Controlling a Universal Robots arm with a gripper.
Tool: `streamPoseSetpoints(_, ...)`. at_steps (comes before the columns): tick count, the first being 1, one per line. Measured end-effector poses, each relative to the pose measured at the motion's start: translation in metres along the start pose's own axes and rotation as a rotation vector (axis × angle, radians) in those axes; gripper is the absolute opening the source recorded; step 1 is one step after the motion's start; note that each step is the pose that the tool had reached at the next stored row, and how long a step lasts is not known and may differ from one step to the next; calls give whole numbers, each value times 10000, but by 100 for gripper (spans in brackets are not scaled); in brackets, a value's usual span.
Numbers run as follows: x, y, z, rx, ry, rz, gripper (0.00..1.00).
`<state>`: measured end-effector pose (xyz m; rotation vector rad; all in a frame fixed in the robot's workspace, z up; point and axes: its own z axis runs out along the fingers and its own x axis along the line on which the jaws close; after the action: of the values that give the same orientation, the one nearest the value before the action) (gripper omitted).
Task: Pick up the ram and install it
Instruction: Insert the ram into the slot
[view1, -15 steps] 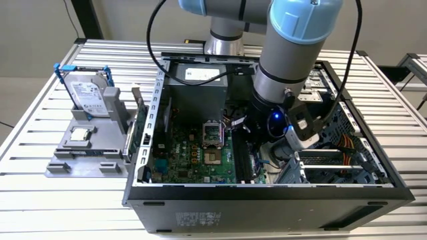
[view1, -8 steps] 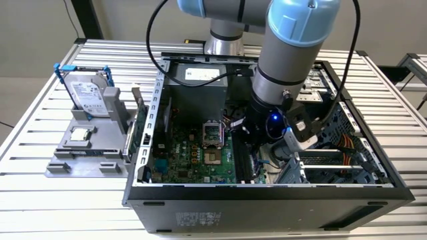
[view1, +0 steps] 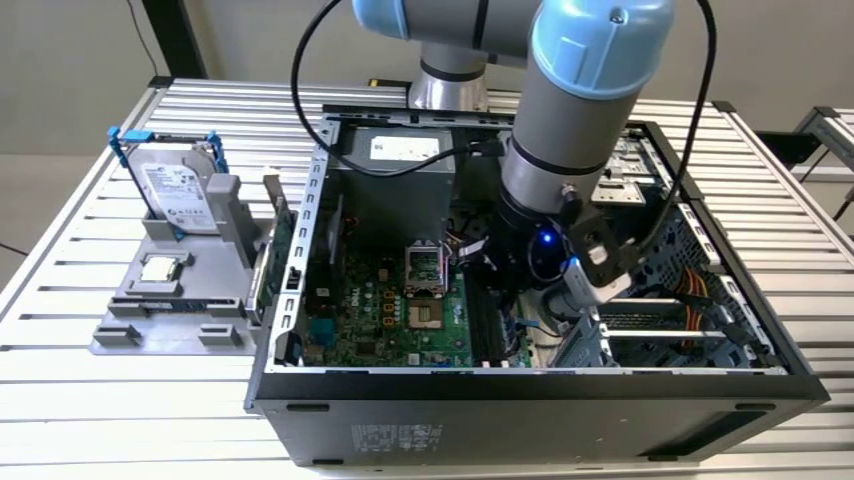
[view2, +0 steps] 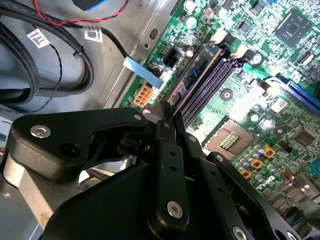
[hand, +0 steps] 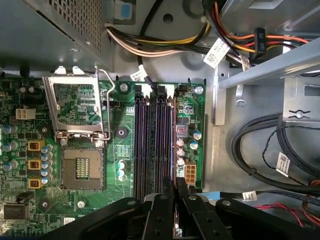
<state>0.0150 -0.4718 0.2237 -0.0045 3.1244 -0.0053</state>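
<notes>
So the desk (view1: 80, 400) has the open PC case (view1: 534, 385) on it, and the arm reaches down inside, over the green motherboard (hand: 125, 145). The gripper (view2: 167, 117) is clenched on the ram (view2: 197, 75), which runs edge-on straight out from its fingertips, sitting along the outermost memory slot (hand: 173, 145), with the open CPU socket (hand: 81, 167) off to one side.

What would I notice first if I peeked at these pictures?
The big grey-and-blue robot arm reaching down into the open computer case in the exterior view. Its black hand sits right over the dark memory slots on the green motherboard, with the ram edge-on at the outermost slot.
</notes>
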Motion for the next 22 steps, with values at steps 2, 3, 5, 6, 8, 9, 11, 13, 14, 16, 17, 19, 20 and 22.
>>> streamPoseSetpoints(2,4,0,10,1,0,0,0)
streamPoseSetpoints(3,7,0,14,1,0,1,0)
streamPoseSetpoints(5,11,0,24,0,0,0,0)
streamPoseSetpoints(6,13,0,27,2,1,-1,0)
streamPoseSetpoints(8,16,0,31,2,1,-1,0)
streamPoseSetpoints(9,16,0,35,-1,0,-1,0)
streamPoseSetpoints(11,17,0,39,2,0,2,0)
streamPoseSetpoints(13,17,0,42,2,1,19,0)
streamPoseSetpoints(14,17,0,43,2,1,31,0)
streamPoseSetpoints(16,17,0,44,2,1,60,0)
streamPoseSetpoints(17,17,0,44,3,1,77,0)
streamPoseSetpoints(19,17,0,44,3,1,109,0)
streamPoseSetpoints(20,17,0,44,3,1,129,0)
streamPoseSetpoints(22,17,1,45,2,1,171,0)
